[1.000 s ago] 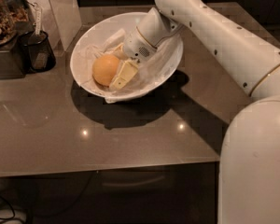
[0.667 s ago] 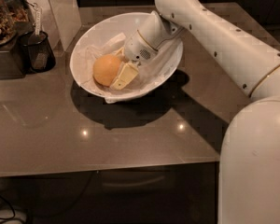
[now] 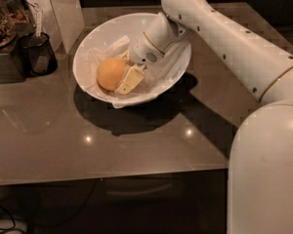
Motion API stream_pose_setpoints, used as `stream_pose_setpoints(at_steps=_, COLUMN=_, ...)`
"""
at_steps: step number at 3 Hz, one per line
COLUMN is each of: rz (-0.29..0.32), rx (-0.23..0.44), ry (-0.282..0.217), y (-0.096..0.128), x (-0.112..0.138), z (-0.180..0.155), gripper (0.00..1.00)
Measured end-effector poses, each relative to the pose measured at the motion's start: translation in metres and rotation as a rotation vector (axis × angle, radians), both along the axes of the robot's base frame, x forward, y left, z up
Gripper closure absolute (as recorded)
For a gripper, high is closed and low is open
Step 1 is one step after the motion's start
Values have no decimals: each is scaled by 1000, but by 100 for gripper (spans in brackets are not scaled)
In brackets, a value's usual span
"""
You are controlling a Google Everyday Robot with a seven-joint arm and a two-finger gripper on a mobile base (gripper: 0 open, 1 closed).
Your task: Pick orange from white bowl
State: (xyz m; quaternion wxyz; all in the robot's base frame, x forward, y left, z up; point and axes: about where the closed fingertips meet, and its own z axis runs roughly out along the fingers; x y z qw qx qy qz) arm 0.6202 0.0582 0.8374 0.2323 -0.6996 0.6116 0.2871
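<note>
The orange (image 3: 109, 73) lies in the left part of the white bowl (image 3: 95, 37), on its white cloth lining (image 3: 107, 50). My gripper (image 3: 121, 75) reaches down into the bowl from the right, on the white arm (image 3: 219, 38). Its near cream finger (image 3: 129, 80) lies against the orange's lower right side. The far finger (image 3: 123, 56) shows just behind the orange's upper right. The jaws are closed against the orange, which still rests in the bowl. The orange's right side is hidden by the gripper.
The bowl stands on a dark glossy table (image 3: 88, 130). A black cup (image 3: 38, 52) and a dark container of snacks (image 3: 2, 18) stand at the far left, with a pale upright panel (image 3: 63, 9) behind. The robot's white body (image 3: 268, 169) fills the right front.
The near finger has shifted slightly in toward the orange. The arm, orange and bowl have hardly moved.
</note>
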Motion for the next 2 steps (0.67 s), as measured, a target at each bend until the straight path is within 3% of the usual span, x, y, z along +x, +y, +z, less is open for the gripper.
stream_pose_setpoints(at_steps=1, rz=-53, rx=102, ry=-41, y=-11, x=-3, z=16, gripper=100)
stream_pose_setpoints(at_steps=2, rz=-100, rx=326, ry=-103, y=-30, x=-13, z=52, gripper=100)
